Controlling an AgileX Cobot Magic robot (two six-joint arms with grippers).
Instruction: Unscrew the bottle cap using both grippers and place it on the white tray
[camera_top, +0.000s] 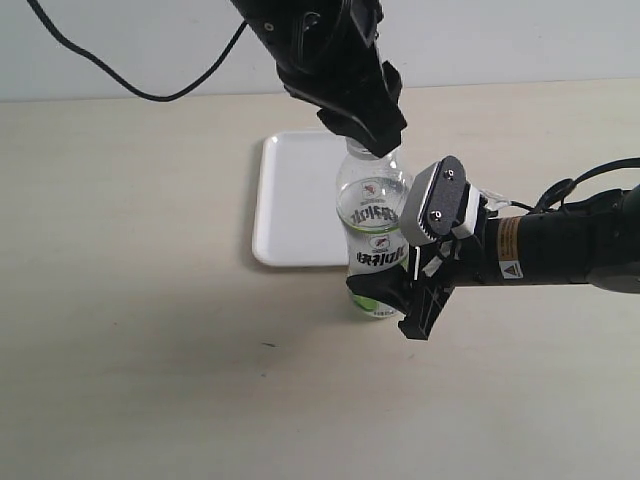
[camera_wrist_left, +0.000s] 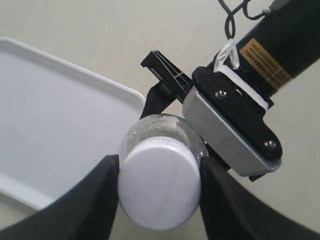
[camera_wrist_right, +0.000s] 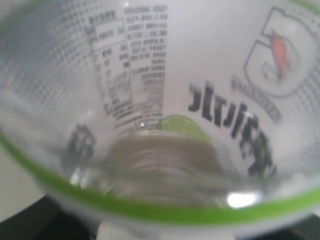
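At the centre of the exterior frame, the bottle (camera_top: 375, 235) stands upright by the white tray (camera_top: 290, 200), at its lower right edge. Left gripper (camera_wrist_left: 159, 192) pinches the bottle cap (camera_wrist_left: 159, 189), seated on the neck. Right gripper (camera_top: 393, 300) clamps the lower body, apparently firmly; its own view is blurred. Judged light, thin-walled, crushable; the ribbed cap side offers the best hold.

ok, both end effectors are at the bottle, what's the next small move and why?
Probably twist the left end effector to unscrew: its fingers press both sides of the round white plastic cap, which sits on the clear plastic green-labelled bottle, and the right end effector clamps the bottle's lower body.
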